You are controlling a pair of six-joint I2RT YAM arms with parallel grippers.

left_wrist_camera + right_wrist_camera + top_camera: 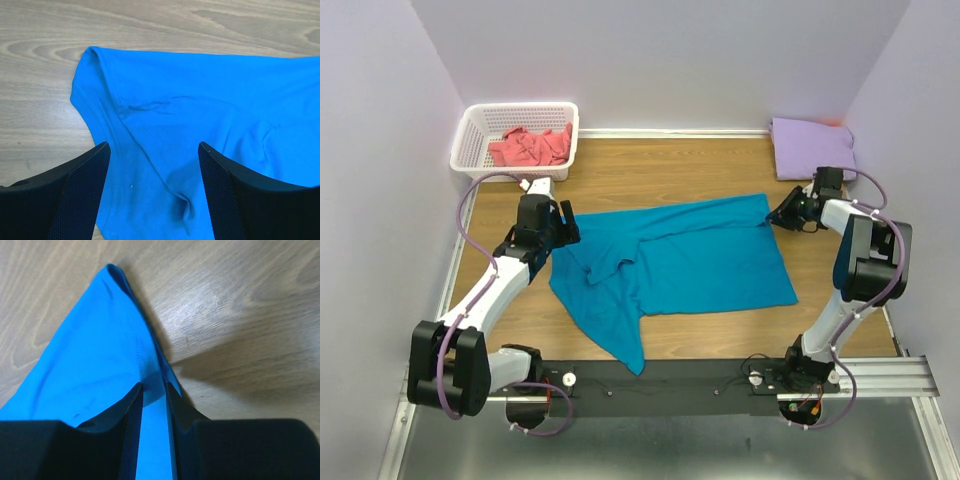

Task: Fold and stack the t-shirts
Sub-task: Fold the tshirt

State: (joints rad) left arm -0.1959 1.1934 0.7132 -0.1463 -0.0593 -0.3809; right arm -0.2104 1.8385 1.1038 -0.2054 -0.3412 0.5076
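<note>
My left pincer (152, 150) is spread wide, both fingers (82, 192) hanging over the left edge of the teal shirt (690, 260); from the wrist view the cloth fills the gap between them, and I cannot tell whether the fingers touch it; under that gap a thin crease runs down to a small pucker, and a hemmed, rounded edge curves away to the left onto bare wood

My right pincer (153, 387) is pressed nearly together on the far right corner of the teal shirt; a narrow strip of blue shows between the two fingers, but I am not pinching the cloth; ahead of the fingers the fabric rises in a ridge to a folded tip, and it casts a shadow on the bench (650, 170) to the right

The teal shirt lies in the middle of the bench, between my two arms; its right half is fairly flat, its left half is rumpled with folds lapping over one another, and one long tail of it reaches toward the near edge

The lavender shirt (812, 148) sits folded in the far right corner, just beyond my right pincer and apart from the teal one; the coral shirt (530, 147) lies crumpled inside the white basket (470, 140) in the far left corner, beyond my left pincer
</note>
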